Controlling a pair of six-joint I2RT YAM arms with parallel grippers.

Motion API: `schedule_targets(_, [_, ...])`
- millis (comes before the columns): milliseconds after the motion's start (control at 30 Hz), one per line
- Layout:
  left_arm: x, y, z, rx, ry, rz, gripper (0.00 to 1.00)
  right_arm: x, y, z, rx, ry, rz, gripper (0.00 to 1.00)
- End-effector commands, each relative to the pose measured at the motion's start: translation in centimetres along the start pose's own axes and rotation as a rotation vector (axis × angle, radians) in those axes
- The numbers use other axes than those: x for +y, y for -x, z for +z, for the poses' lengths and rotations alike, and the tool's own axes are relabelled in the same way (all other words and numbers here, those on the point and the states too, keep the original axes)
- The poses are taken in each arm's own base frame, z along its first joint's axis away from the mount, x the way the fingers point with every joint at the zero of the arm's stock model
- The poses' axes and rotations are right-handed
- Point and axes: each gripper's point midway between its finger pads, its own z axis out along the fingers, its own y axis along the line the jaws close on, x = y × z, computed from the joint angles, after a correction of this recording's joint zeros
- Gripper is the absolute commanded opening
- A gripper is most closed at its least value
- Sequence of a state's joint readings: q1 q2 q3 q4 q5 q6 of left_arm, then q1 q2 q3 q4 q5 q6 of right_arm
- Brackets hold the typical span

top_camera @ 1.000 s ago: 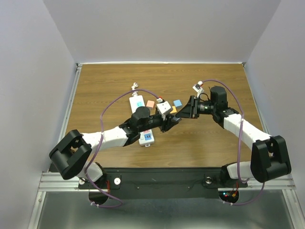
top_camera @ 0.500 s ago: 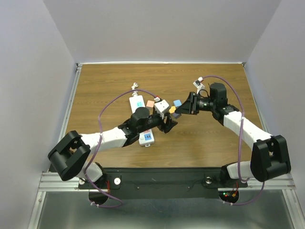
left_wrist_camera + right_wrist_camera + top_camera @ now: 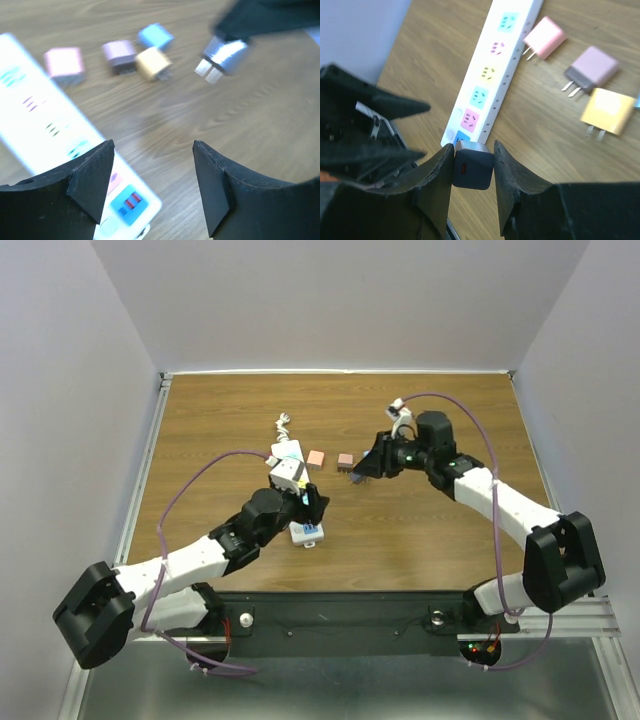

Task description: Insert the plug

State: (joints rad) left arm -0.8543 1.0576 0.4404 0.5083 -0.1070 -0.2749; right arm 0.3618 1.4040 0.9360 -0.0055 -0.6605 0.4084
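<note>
My right gripper (image 3: 474, 148) is shut on a dark blue plug (image 3: 472, 169), which hangs above the table with its metal end toward the white power strip (image 3: 492, 70). In the top view the right gripper (image 3: 362, 472) is right of the strip (image 3: 289, 456). My left gripper (image 3: 308, 503) hovers over the strip's near end. The left wrist view shows the left gripper (image 3: 152, 150) open and empty, the strip (image 3: 45, 125) beneath its left finger, and the held plug (image 3: 223, 54) with its prongs at the upper right.
Loose plugs lie on the wood right of the strip: pink (image 3: 545, 37), purple (image 3: 592, 67) and yellow (image 3: 607, 112), plus a light blue one (image 3: 156, 36). The strip's cord (image 3: 282, 423) runs toward the back. Grey walls enclose the table.
The left gripper has opened and drawn back toward the near left, over the strip. The right gripper has moved left with the dark blue plug in it.
</note>
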Motion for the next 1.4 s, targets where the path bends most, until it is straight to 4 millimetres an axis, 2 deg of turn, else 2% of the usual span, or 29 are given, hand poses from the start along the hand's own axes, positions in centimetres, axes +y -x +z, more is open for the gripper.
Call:
schedule_targets(0, [6.6,-1.0,-1.7,-0.018,0.343,-0.221,0.74,2.5,0.5,2.1,-0.033,-0.043,-0.135,0.00])
schedule_targets(67, [8.6,-2.5,-2.6,-0.013,0.415,-0.286,0.74,2.4,0.1,3.0,-0.038,-0.090,-0.150,0.00])
schedule_targets(100, [9.3,-2.6,-2.9,-0.021,0.431,-0.306,0.74,3.5,-0.5,3.7,-0.028,-0.080,-0.168,0.00])
schedule_targets(133, [10.6,-3.0,-3.1,-0.028,0.445,-0.337,0.74,3.7,-0.7,4.1,-0.026,-0.086,-0.176,0.00])
schedule_targets(267, [12.2,-2.8,-3.1,-0.054,0.462,-0.365,0.73,4.6,-1.5,5.9,-0.013,-0.112,-0.196,0.01])
schedule_targets(300, [12.5,-3.3,-3.0,-0.039,0.472,-0.362,0.73,4.6,-2.1,6.7,-0.004,-0.129,-0.198,0.01])
schedule_targets(367, [12.7,-3.1,-2.5,-0.045,0.452,-0.367,0.72,5.0,-2.0,7.4,-0.009,-0.141,-0.204,0.01])
schedule_targets(400, [12.9,-3.8,-2.2,-0.026,0.459,-0.368,0.72,5.0,-2.8,8.2,0.004,-0.160,-0.204,0.00])
schedule_targets(500, [13.3,-3.8,-1.6,-0.030,0.444,-0.383,0.72,5.6,-3.2,9.3,-0.001,-0.186,-0.213,0.00])
schedule_targets(733, [13.5,-3.1,-0.5,-0.055,0.396,-0.387,0.71,4.8,-5.4,11.4,0.043,-0.262,-0.216,0.00])
schedule_targets(1100, [13.7,-4.6,1.0,0.000,0.378,-0.389,0.68,3.5,-6.3,12.6,0.030,-0.363,-0.203,0.00])
schedule_targets(1367, [13.8,-4.8,1.7,0.012,0.377,-0.392,0.59,4.0,-7.4,13.3,0.042,-0.372,-0.198,0.00])
